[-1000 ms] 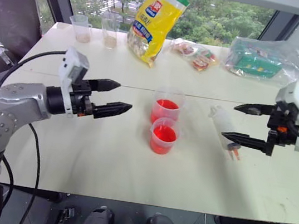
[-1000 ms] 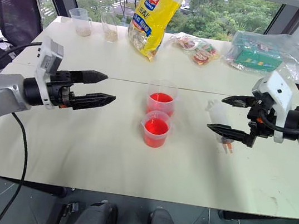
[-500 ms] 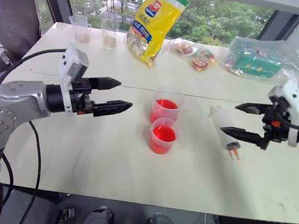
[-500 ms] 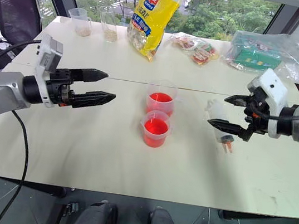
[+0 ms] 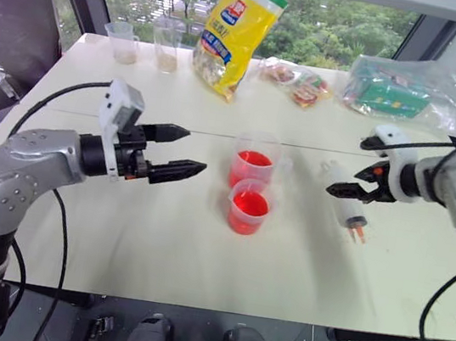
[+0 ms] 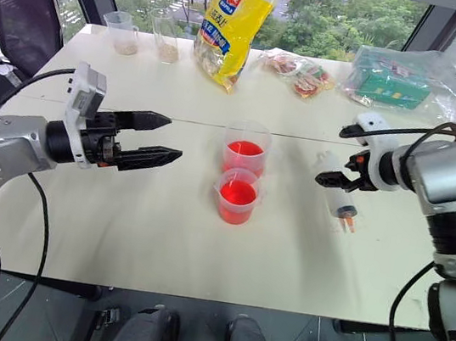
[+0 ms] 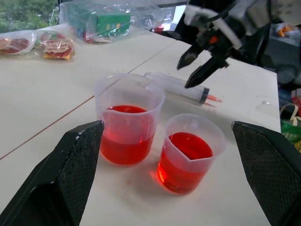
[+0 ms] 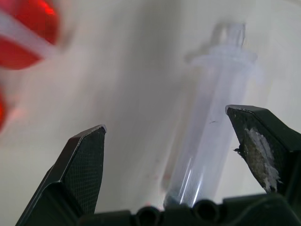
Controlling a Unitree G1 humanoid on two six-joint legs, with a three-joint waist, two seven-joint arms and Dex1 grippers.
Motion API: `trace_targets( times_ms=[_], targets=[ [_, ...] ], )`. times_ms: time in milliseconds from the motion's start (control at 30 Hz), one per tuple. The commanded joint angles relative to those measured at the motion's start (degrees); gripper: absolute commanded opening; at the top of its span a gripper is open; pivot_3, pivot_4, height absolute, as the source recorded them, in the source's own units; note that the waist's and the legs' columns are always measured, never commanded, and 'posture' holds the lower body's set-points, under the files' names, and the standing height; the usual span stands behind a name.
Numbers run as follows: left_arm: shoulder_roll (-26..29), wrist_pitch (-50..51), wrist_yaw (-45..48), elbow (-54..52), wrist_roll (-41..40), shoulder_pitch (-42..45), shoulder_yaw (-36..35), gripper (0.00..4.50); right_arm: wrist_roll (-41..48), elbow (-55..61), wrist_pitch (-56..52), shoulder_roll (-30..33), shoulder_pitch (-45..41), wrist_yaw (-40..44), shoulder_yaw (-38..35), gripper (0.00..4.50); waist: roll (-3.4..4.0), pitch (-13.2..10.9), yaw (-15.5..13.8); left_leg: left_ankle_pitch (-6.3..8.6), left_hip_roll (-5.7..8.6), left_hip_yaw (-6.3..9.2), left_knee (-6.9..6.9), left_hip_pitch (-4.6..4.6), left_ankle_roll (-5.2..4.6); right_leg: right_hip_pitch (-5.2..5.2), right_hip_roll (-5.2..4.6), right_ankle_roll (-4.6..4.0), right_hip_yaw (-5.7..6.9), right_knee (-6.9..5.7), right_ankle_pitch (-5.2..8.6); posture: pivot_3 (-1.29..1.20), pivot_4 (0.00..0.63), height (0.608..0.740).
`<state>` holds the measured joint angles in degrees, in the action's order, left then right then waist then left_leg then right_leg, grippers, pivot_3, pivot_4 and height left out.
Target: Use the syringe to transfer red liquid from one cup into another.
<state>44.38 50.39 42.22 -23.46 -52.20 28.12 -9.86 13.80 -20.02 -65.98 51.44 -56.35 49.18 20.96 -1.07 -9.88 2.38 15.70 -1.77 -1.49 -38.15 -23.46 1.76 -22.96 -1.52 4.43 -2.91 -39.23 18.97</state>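
Syringe: the syringe [image 5: 342, 196] lies flat on the table [image 5: 157, 246], right of both cups, free for pickup.
Right gripper: the right gripper [image 5: 351, 178] hangs over the barrel, fingers spread, holding nothing.
Red liquid: the red liquid [image 5: 247, 208] sits mid-table.
Left gripper: the left gripper [image 5: 181, 151] waits left, spread, empty.

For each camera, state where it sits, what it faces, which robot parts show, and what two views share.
Head eyes: look forward and down over the table, both arms showing.
Left wrist: between the open left gripper fingers, faces two cups of red liquid.
Right wrist: between the open right gripper fingers, looks down on the syringe.
Shared: syringe and cups.
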Motion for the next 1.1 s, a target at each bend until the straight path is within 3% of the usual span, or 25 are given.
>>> trace_targets(
  times_ms=[33, 333, 433, 533, 600, 733, 933, 1100],
  targets=[
    [-0.2, -1.1, -0.3, -1.9, 0.1, 0.1, -0.9, 4.50, -5.5, -10.2, 5.5, -3.1, -4.2, -1.4, 1.3, 4.47, 0.00, 0.0, 0.0, 0.00, 0.00, 0.00, 0.00, -0.01, 0.00, -0.01, 0.00, 0.00, 0.00, 0.00, 0.00, 0.00, 0.150, 0.740],
    [-0.3, -0.5, -2.3, -3.7, -0.5, -1.5, -2.4, 4.50, -12.7, -28.4, 14.5, -10.8, -9.0, 0.1, 2.1, 4.47, 0.00, 0.0, 0.1, 0.00, 0.00, -0.02, 0.00, 0.00, 0.01, -0.03, -0.01, 0.00, -0.01, -0.05, 0.00, 0.00, 0.150, 0.740],
    [0.4, -0.6, -2.0, -3.7, -0.4, -1.8, -2.8, 4.50, -14.2, -29.9, 15.3, -12.0, -9.5, 1.4, 2.4, 3.72, 0.00, 0.0, 0.2, 0.00, -0.01, -0.02, -0.01, 0.02, 0.01, -0.02, 0.00, 0.00, -0.01, -0.08, 0.00, 0.00, 0.150, 0.740],
    [1.1, -0.9, -1.4, -2.9, 0.0, -1.4, -3.0, 4.50, -15.1, -30.3, 15.0, -12.8, -9.7, 1.8, 1.8, 2.14, 0.00, 0.0, 0.2, -0.01, -0.01, -0.02, -0.02, 0.06, 0.01, 0.00, 0.00, 0.00, -0.01, -0.14, 0.00, 0.00, 0.150, 0.740],
    [1.7, -1.2, -1.0, -2.2, 0.3, -0.8, -3.1, 4.50, -15.2, -29.8, 14.3, -13.0, -9.8, 1.9, 1.2, 1.39, 0.00, 0.0, 0.2, -0.01, -0.01, -0.02, -0.05, 0.06, 0.01, 0.02, -0.01, 0.00, -0.01, -0.16, 0.00, 0.00, 0.150, 0.740],
    [2.7, -1.9, 0.3, -0.4, 1.1, 0.8, -3.2, 4.50, -15.1, -25.4, 11.7, -12.5, -9.3, 1.4, -1.0, 1.36, 0.00, 0.0, 0.1, -0.01, 0.00, -0.02, -0.06, 0.06, 0.01, 0.02, -0.01, 0.00, 0.00, -0.17, -0.01, 0.00, 0.150, 0.740],
    [2.9, -3.1, 2.4, 5.8, 3.4, 7.0, -1.9, 4.50, -9.4, 2.7, 13.3, -11.7, -4.6, -4.2, -15.6, 1.36, 0.01, 0.0, 0.1, -0.01, -0.01, -0.05, 0.00, -0.11, 0.02, -0.25, 0.02, 0.00, -0.02, -0.23, -0.01, 0.00, 0.150, 0.740],
    [2.9, -4.6, 6.1, 11.2, 5.8, 11.7, -0.1, 4.50, -1.9, 20.0, 19.2, -19.0, -2.1, -10.2, -27.7, 1.36, 0.01, 0.0, 0.2, -0.02, -0.04, -0.03, 0.06, -0.12, 0.03, -0.28, 0.05, 0.00, -0.01, -0.22, 0.00, 0.00, 0.150, 0.740]
  ],
)
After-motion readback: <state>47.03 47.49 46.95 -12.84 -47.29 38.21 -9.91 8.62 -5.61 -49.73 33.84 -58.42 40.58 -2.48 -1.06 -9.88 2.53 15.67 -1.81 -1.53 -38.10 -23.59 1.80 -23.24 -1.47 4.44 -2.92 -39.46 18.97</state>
